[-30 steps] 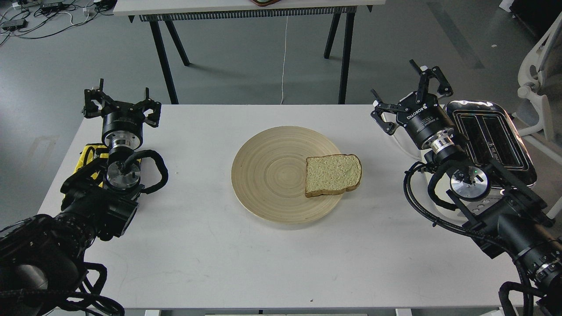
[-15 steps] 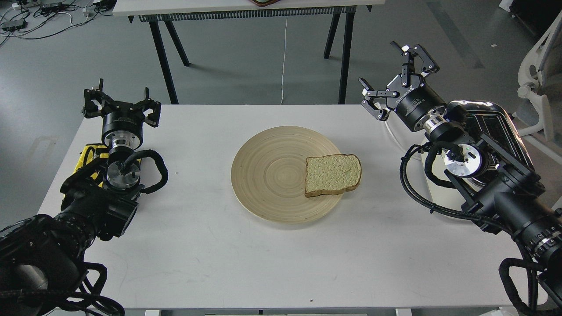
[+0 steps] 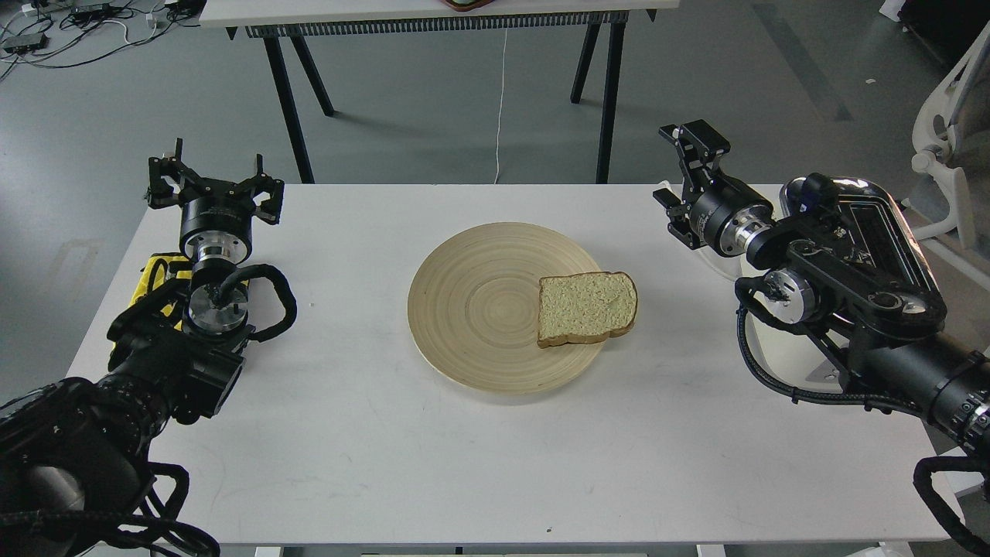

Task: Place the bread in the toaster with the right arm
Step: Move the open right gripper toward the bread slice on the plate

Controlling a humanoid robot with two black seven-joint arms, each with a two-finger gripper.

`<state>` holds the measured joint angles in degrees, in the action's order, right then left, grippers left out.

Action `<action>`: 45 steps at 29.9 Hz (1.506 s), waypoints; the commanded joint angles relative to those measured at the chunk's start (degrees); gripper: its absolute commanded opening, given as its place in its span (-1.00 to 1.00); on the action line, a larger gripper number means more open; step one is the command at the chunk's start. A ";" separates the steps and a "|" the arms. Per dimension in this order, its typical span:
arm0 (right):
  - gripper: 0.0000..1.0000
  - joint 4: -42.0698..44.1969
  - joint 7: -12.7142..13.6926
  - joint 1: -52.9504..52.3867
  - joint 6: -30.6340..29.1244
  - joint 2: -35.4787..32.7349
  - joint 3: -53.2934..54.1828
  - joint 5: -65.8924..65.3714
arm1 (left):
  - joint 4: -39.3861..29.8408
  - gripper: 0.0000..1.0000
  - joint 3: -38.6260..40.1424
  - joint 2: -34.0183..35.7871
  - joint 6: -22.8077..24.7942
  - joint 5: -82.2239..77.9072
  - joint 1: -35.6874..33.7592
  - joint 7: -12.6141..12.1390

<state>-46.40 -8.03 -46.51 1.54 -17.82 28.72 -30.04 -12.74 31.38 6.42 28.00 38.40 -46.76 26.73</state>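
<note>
Along the left edge of the white counter (image 3: pixel 348 433) my left arm's black two-finger gripper (image 3: pixel 214 184) sits with its fingers spread wide and nothing between them, well apart from anything the task concerns. At the counter's middle lies a round pale wooden plate (image 3: pixel 472 309), and on its right part rests the flat slice of pale speckled sandwich bread with a thin brown crust (image 3: pixel 587 307), lying flat with its long axis running roughly left to right and its right end reaching the plate's rim. Toward the far right corner my right arm's black gripper (image 3: pixel 691 155) is turned nearly edge-on, so I cannot tell how far its fingers stand apart; it appears to hold nothing. The bread lies to the left of that gripper and nearer the front edge, with bare counter between them, so I judge the right arm by far the nearer. Behind the right wrist, at the right edge, stands the cream-white toaster with a shiny chrome top (image 3: pixel 889 224), partly covered by the arm. Beyond the far edge are grey floor and the black legs of another table.
</note>
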 commanded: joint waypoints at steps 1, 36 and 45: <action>0.97 -0.01 0.29 -0.25 5.13 0.42 -5.68 -2.12 | 0.00 1.00 0.00 0.00 0.00 0.00 0.00 -0.01; 0.71 -6.42 4.51 1.07 20.35 0.86 -27.93 -6.00 | 0.00 1.00 0.00 0.00 0.00 0.00 0.00 -0.01; 0.40 -6.34 4.51 1.33 20.26 1.30 -28.02 -6.08 | 0.00 1.00 0.00 0.00 0.00 0.00 0.00 -0.01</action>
<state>-52.77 -3.51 -45.23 21.87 -16.74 0.70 -36.04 -12.75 31.38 6.41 28.00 38.40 -46.76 26.71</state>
